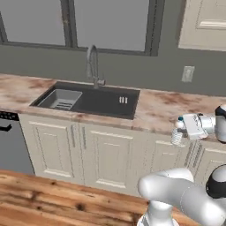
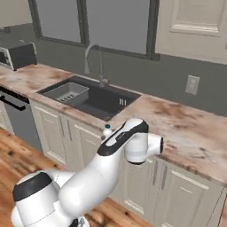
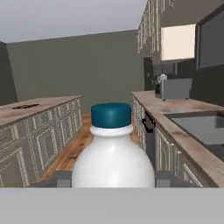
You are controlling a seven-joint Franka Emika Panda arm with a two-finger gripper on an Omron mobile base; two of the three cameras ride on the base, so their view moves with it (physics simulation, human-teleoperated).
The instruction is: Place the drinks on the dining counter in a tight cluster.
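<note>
The water bottle [image 3: 113, 157] is clamped in the gripper [image 1: 177, 132]. It is held beside the sink counter [image 1: 154, 108], clear of the floor [image 1: 53, 198].

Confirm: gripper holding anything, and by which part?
Looks so: a white bottle with a dark teal cap sits right at the gripper, apparently held by its body below the neck. The fingertips are hidden, so contact isn't confirmed.

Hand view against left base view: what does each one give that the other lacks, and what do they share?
Hand view: the water bottle close up with its teal cap, the dining counter, a toaster. Left base view: the faucet, window, wall outlet, and the gripper holding the bottle off the counter. Shared: bottle, sink, wall counter.
</note>
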